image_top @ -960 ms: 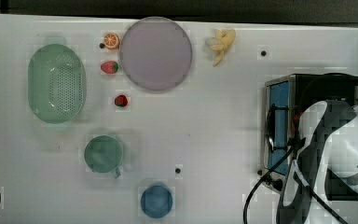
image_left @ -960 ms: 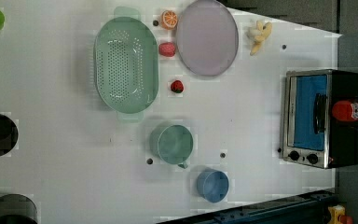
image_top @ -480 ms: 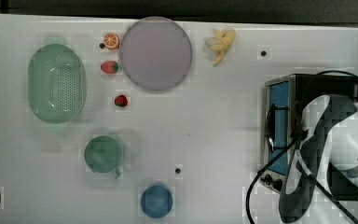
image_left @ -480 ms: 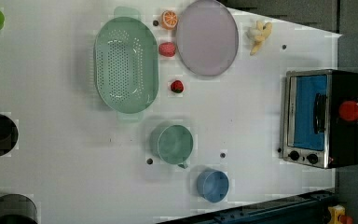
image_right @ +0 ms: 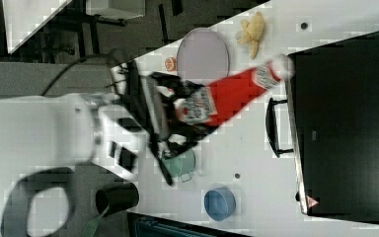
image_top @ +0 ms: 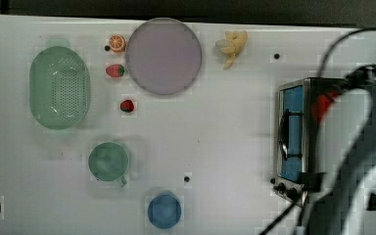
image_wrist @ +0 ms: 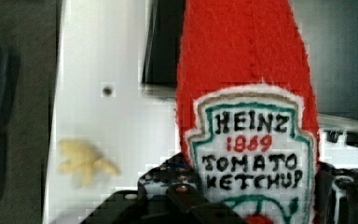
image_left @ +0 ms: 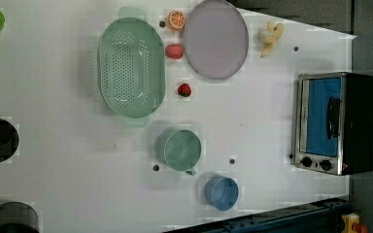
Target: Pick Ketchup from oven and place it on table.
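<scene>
Ketchup bottle (image_wrist: 242, 93): red, white label w/ black and red print, green border. Oven (image_left: 337, 121): black top, silver front, blue glass. Table (image_left: 252, 121): white w/ dark dots. Colander (image_left: 131, 68): pale green, perforated. Plate (image_top: 163, 56): lilac-grey. Mug (image_top: 108, 161) green, bowl (image_top: 164, 211) blue.

The widest bare stretch of the table (image_left: 252, 121) lies between the oven (image_left: 337, 124) and the cluster of dishes; in the left view it runs from the banana (image_left: 270, 36) down past the two small dark dots. On the left view's left, the green colander (image_left: 132, 68), purple plate (image_left: 215, 39), strawberries and orange slice crowd together, with the green cup (image_left: 179, 149) and blue bowl (image_left: 221, 192) below them. The oven door handle (image_left: 333, 117) juts toward that open stretch.
</scene>
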